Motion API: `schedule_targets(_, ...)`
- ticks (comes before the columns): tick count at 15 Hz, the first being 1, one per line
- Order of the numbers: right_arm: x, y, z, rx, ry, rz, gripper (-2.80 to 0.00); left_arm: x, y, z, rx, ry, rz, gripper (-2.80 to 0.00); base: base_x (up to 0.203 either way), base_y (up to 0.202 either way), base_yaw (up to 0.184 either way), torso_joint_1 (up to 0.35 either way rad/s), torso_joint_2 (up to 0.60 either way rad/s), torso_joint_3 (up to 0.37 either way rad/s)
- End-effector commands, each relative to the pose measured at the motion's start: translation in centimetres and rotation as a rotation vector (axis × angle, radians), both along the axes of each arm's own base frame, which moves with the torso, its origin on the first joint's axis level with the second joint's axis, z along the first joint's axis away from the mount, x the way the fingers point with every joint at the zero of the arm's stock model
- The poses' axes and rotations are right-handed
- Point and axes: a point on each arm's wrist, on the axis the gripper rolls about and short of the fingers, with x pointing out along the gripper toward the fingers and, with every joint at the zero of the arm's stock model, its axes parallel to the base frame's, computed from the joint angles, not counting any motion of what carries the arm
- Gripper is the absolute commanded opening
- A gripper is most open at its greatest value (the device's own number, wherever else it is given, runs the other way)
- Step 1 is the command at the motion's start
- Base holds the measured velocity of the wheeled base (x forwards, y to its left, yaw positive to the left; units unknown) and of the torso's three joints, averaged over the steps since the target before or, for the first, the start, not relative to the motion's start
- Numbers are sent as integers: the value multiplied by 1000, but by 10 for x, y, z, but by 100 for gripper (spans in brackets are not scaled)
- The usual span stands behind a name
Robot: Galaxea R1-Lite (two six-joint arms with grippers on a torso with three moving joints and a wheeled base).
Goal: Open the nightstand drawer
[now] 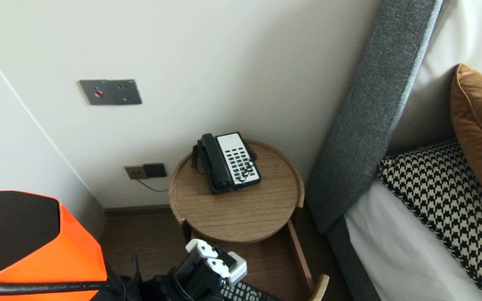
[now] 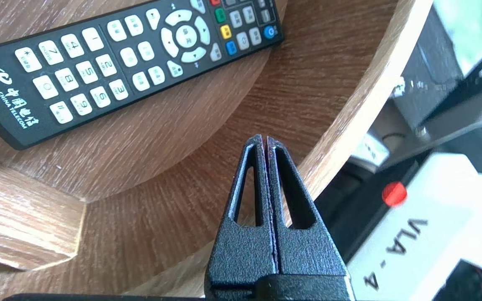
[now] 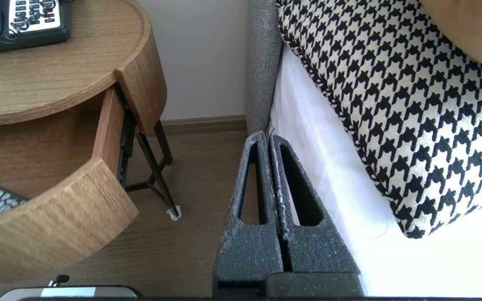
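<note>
Remote [image 2: 128, 62] lies flat, buttons up, on the floor of the pulled-out drawer [image 1: 274, 263] under the round table [image 1: 241, 209]. It is black with white number keys and a ring of arrow keys, and it rests towards the front part of the drawer, clear of the tabletop's edge.

The left gripper [image 2: 265, 140] is over the same drawer, its two black fingers pressed flat together with nothing between them. Its tip sits above bare wood close to the drawer's curved front wall, near the remote but clear of it; whether the tip touches the drawer floor I cannot tell.

On the tabletop a phone [image 1: 228, 163] stands towards the wall, handset on its cradle and cord coiled beside it.

The right gripper [image 3: 268, 136] hangs parked off to the side, fingers closed on nothing, pointing at the strip of floor between the table's legs and the bed [image 3: 320, 167]. A black-and-white pillow [image 3: 391, 104] lies on the white sheet there.
</note>
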Motion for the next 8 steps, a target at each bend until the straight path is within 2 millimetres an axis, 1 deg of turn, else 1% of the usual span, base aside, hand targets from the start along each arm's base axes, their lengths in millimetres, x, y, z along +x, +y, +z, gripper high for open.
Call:
schedule_targets(1, 0, 0, 0, 0, 0, 0, -280, -8, 0, 0, 2, 3, -22, -280, 0, 0, 0, 0, 0, 0)
schedule_targets(3, 0, 0, 0, 0, 0, 0, -280, -13, 0, 0, 2, 2, -39, -280, 0, 0, 0, 0, 0, 0)
schedule_targets(8, 0, 0, 0, 0, 0, 0, -280, -14, -1, 2, -5, 1, -39, -280, 0, 0, 0, 0, 0, 0)
